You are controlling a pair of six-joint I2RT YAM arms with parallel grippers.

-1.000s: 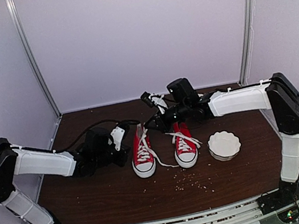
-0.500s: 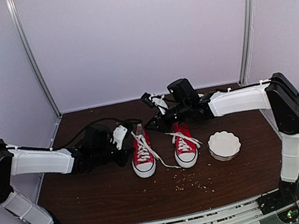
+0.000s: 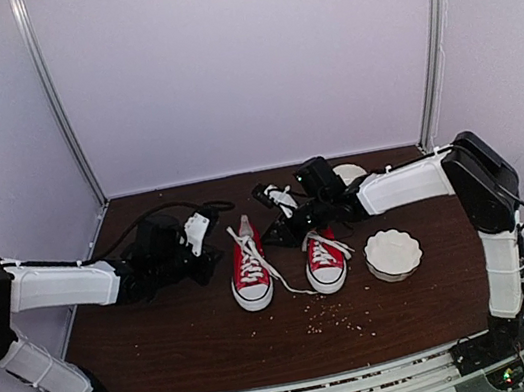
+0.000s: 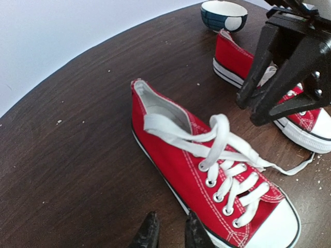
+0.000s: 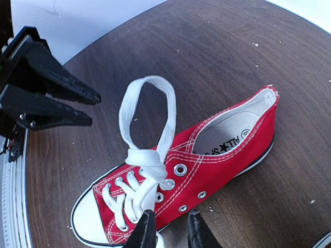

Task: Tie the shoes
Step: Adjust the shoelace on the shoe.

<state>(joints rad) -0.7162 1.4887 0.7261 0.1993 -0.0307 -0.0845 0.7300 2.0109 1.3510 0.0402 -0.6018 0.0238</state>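
Shoes: we count two small sneakers side by side mid-counter, toes toward the near edge. They are the left shoe (image 3: 250,271) and the right shoe (image 3: 325,261).
Shoe materials: we see red canvas with white stitching, smooth white rubber toe caps and soles, and round metal eyelets.
Laces: the laces (image 4: 222,150) are flat, white and woven. On the left shoe one loose loop rises over the tongue, and one end trails right across the counter.
Left tool: the left tool (image 4: 170,236) has two black tapered fingers (image 4: 150,235) set slightly apart with nothing between them. It sits just beside the left shoe's left side.
Right tool: the right tool (image 5: 170,232) is also narrowly spread and empty, close by the right shoe's far end.
Bowls: we count two. A white fluted bowl (image 3: 393,254) sits just right of the right shoe, and a blue-and-white bowl (image 4: 224,14) sits farther back.
Counter: the counter (image 3: 165,335) is dark brown wood grain, with pale crumbs (image 3: 340,319) scattered near the toes.
Arms: we count two, the left arm (image 3: 60,285) and the right arm (image 3: 402,183), with white covers and black joints.
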